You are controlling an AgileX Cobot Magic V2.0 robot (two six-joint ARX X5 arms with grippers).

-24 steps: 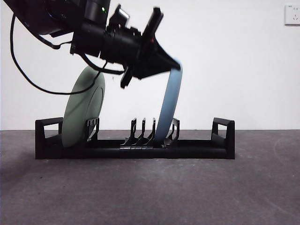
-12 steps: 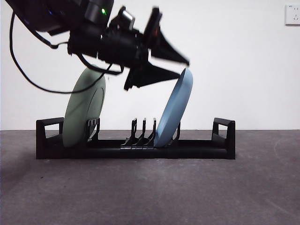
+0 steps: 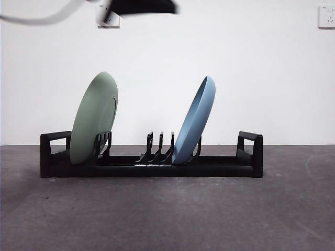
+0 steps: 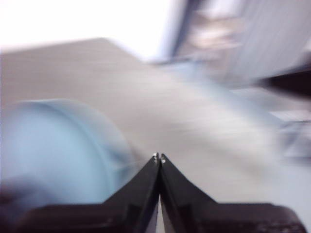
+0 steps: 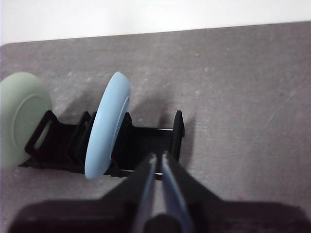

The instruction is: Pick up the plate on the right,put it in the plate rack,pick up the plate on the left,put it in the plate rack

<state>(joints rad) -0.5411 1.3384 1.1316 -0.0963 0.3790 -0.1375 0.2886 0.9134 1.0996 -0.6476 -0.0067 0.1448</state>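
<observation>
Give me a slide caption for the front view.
Green plate and blue plate stand tilted in the black rack.

- My left gripper (image 4: 159, 156) is two matte black jaws, each tapering to a thin wedge tip with a pale metallic glint, on a broad black base.
- My right gripper (image 5: 158, 156) has slim black blade-like jaws with greyish inner faces.
- At twelve o'clock in the front view, my arm (image 3: 141, 6) is a black blur trailing a grey cable (image 3: 36, 18).

The front view sits low, level across the surface (image 3: 167, 209), close to the plate rack (image 3: 152, 164) side-on. The right wrist view looks down from high, sharing rack, blue plate (image 5: 107, 126) at 10 o'clock. The left wrist view is blurred.
</observation>
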